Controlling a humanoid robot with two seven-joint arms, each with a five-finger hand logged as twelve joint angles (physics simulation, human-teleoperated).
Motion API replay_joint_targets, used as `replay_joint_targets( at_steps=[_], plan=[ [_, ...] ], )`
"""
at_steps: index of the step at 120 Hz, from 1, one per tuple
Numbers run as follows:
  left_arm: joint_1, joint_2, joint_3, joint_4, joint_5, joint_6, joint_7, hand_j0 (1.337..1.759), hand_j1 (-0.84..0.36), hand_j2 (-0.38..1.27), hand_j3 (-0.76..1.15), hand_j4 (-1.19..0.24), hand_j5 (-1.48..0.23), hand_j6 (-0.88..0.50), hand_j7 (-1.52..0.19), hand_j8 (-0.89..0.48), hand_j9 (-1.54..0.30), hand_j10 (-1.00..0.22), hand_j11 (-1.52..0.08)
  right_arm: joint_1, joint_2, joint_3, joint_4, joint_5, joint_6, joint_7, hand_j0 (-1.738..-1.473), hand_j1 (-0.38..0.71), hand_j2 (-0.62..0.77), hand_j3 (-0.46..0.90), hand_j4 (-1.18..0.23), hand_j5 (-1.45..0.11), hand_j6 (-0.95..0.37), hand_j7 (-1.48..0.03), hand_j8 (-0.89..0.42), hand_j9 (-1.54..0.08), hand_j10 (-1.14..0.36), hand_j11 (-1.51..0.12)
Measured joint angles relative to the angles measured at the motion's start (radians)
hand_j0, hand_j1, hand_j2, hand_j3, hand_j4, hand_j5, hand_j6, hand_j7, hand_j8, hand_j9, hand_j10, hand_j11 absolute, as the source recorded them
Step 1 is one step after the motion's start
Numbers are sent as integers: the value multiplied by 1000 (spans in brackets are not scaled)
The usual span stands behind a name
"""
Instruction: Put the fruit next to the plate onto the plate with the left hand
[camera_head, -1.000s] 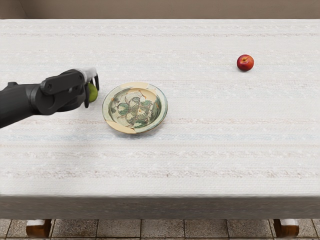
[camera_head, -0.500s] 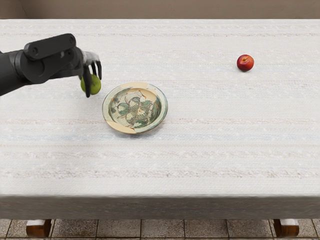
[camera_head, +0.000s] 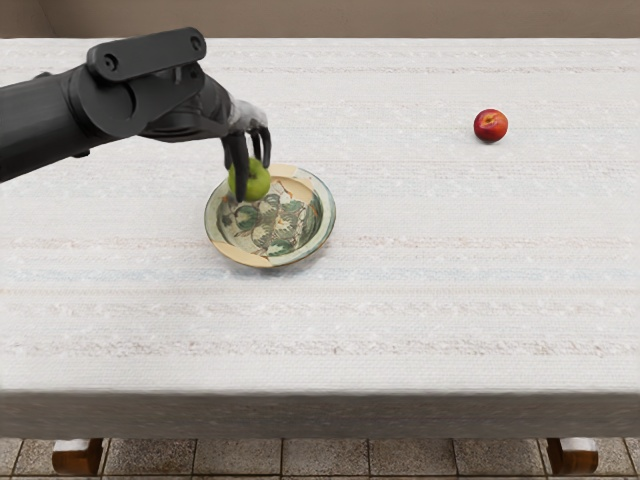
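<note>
Now the green fruit (camera_head: 250, 181) is pinched in the left hand (camera_head: 246, 150) over the plate (camera_head: 300, 232) rim nearest the table's far-left corner; lowering and release are called for.

A long table (camera_head: 430, 300) is covered by a pale cloth (camera_head: 450, 230) woven with faint horizontal stripes, and the cloth is seen hanging over the front edge as a grey band. 1 small red fruit (camera_head: 490, 125), marked with a yellowish patch, is seen resting on the cloth toward the far right. Under the front edge, 2 rounded wooden parts are shown: the left foot (camera_head: 78, 456) and the right foot (camera_head: 572, 456). They are set on a tiled floor (camera_head: 320, 458). A plain brown wall (camera_head: 400, 18) is seen beyond the far edge.
</note>
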Motion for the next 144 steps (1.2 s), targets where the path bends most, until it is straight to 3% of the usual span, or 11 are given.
replay_joint_targets(
  at_steps=[14,39,61,70,82,94,111,144],
  plan=[
    [5,-15,0,1,0,6,1,1653,-327,798,0,-791,-1217,-358,-1133,-409,-1141,-792,-1146,0,0,0,0,0,0,0,-1658,-310,-7,0,-33,-43,-33,-43,-33,-43,-33,-43],
    [12,-14,-7,2,2,34,4,1656,-105,335,0,-463,-671,-306,-640,-323,-643,-463,-645,0,0,0,0,0,0,0,-1658,-310,-7,0,-33,-43,-33,-43,-33,-43,-33,-43],
    [28,-1,-50,1,-21,36,4,1657,-14,167,0,-338,-467,-274,-454,-281,-455,-338,-456,0,0,0,0,0,0,0,-1658,-310,-7,0,-33,-43,-33,-43,-33,-43,-33,-43],
    [33,51,-79,0,-38,23,3,1658,5,131,0,-311,-423,-267,-414,-272,-415,-311,-416,0,0,0,0,0,0,0,-1658,-310,-7,0,-33,-43,-33,-43,-33,-43,-33,-43],
    [85,166,-158,0,-85,-76,0,1658,22,100,0,-288,-385,-261,-380,-264,-381,-288,-381,0,0,0,0,0,0,0,-1658,-310,-7,0,-33,-43,-33,-43,-33,-43,-33,-43],
    [188,281,-305,1,-141,-188,-2,1658,33,81,0,-274,-362,-257,-359,-259,-359,-273,-359,0,0,0,0,0,0,0,-1658,-310,-7,0,-33,-43,-33,-43,-33,-43,-33,-43],
    [258,426,-435,4,-334,-239,-1,1658,41,66,0,-262,-344,-254,-342,-255,-342,-262,-342,0,0,0,0,0,0,0,-1658,-310,-7,0,-33,-43,-33,-43,-33,-43,-33,-43],
    [441,507,-553,9,-476,-256,-1,1658,47,54,0,-253,-330,-251,-330,-251,-330,-253,-330,0,0,0,0,0,0,0,-1658,-310,-7,0,-33,-43,-33,-43,-33,-43,-33,-43]
  ],
)
